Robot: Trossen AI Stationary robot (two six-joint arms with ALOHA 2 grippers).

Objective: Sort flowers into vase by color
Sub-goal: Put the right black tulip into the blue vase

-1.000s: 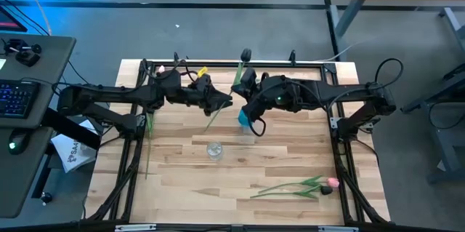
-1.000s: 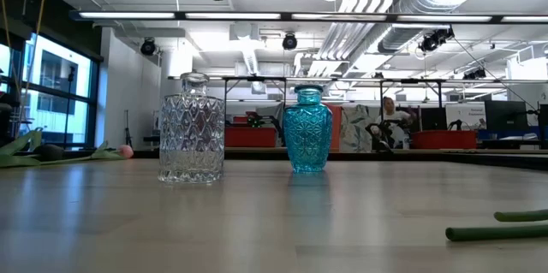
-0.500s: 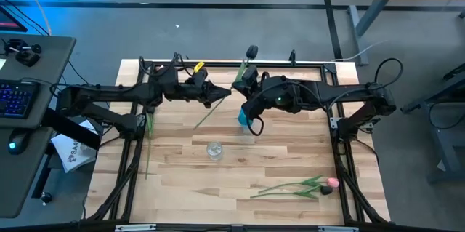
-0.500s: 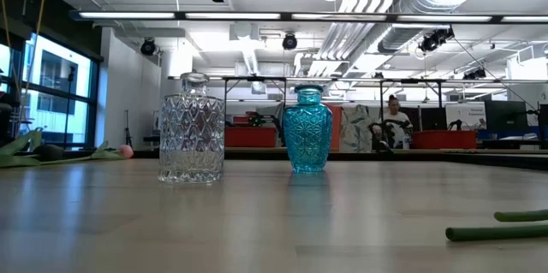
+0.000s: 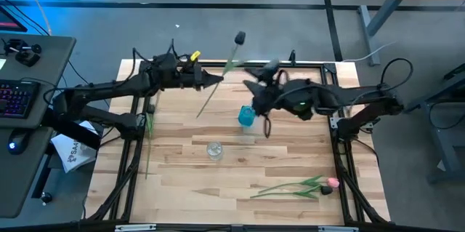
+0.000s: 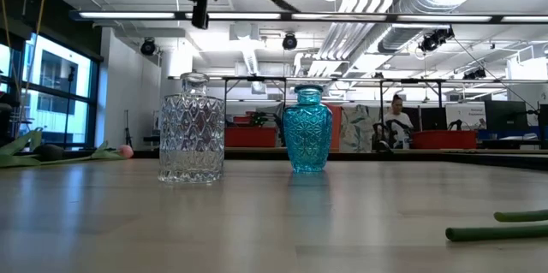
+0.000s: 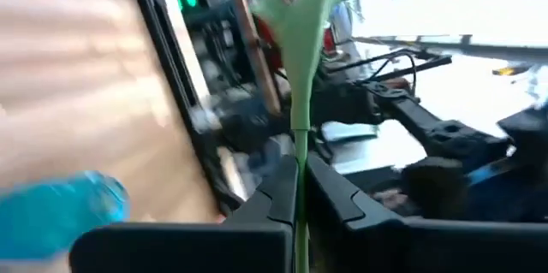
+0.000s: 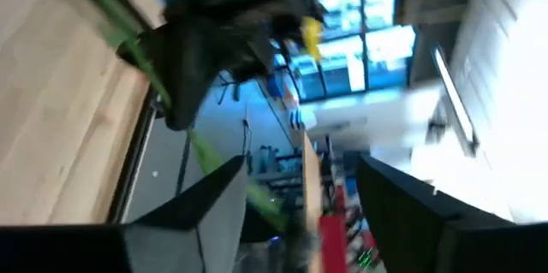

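Dark-headed tulip [image 5: 224, 72] hangs above the tabletop's far edge, its stem pinched between the left gripper [image 5: 216, 79] jaws, head out past the edge. Right gripper [image 5: 256, 89] hovers beside it, jaws spread, near the blue vase [image 5: 246, 116].

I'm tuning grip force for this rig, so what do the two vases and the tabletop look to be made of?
The clear vase looks like cut glass or hard plastic: see-through, faceted diamond pattern, glossy. The blue vase has the same faceted, translucent look, tinted turquoise. The tabletop looks like pale wood planks with visible grain and a smooth finish.
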